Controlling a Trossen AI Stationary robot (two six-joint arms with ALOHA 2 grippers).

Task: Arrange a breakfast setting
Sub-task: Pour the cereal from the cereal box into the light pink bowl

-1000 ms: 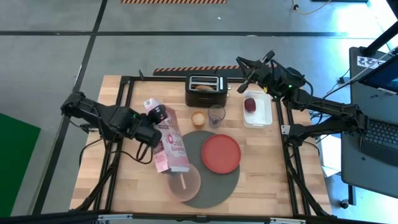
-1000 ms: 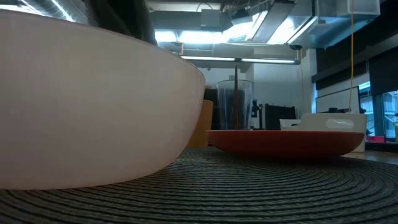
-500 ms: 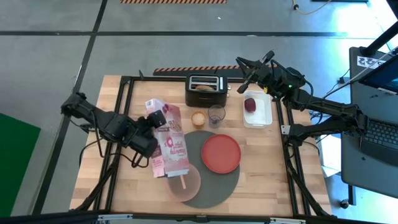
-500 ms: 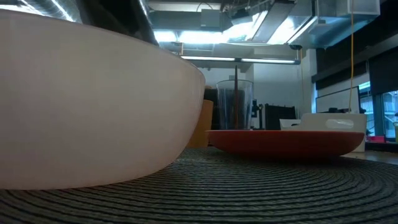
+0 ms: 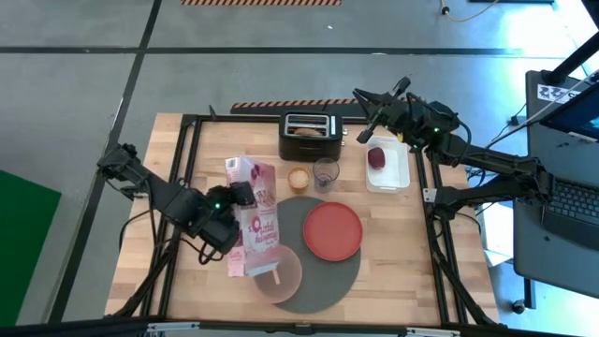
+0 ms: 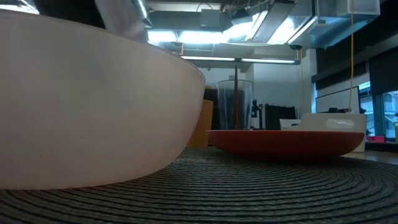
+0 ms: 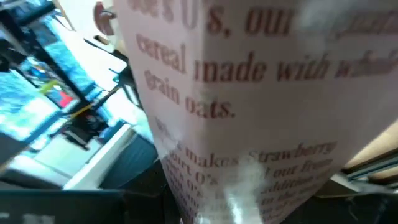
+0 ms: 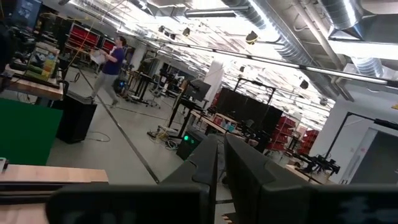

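Note:
My left gripper (image 5: pixel 232 217) is shut on a pink cereal box (image 5: pixel 253 217), which also fills the left wrist view (image 7: pixel 249 106). The box slants over the table with its near end above the pale bowl (image 5: pixel 278 274). The bowl and the red plate (image 5: pixel 332 231) rest on the dark-grey mat (image 5: pixel 318 290). In the low view the bowl (image 6: pixel 93 106), plate (image 6: pixel 286 140) and mat (image 6: pixel 261 193) show up close. A dark-red fruit (image 5: pixel 376 157) lies in a white tray (image 5: pixel 398 173). My right gripper (image 5: pixel 365 114) is shut, empty, beside the toaster (image 5: pixel 309 137). My left gripper holds the cereal box about its middle (image 5: pixel 245 208), slanting down from the table's left, fingers across the box's length. One dark finger (image 5: pixel 241 194) shows on the box's upper face; the other is hidden. The box is lifted clear and tilted, its near end (image 5: pixel 251 267) over the bowl's rim.
A black toaster with a bagel half in a slot stands at the far edge. A small cup (image 5: pixel 299 178) and a clear glass (image 5: pixel 326 172) stand between toaster and mat; a thin rod stands in the glass (image 6: pixel 236 93). Bare wood lies at the near left.
My left gripper has moved toward the table's near edge with the cereal box. The box has swung from a slant across the table to nearly in line with the near-far direction, its near end shifting left over the bowl's rim. The right arm has kept still.

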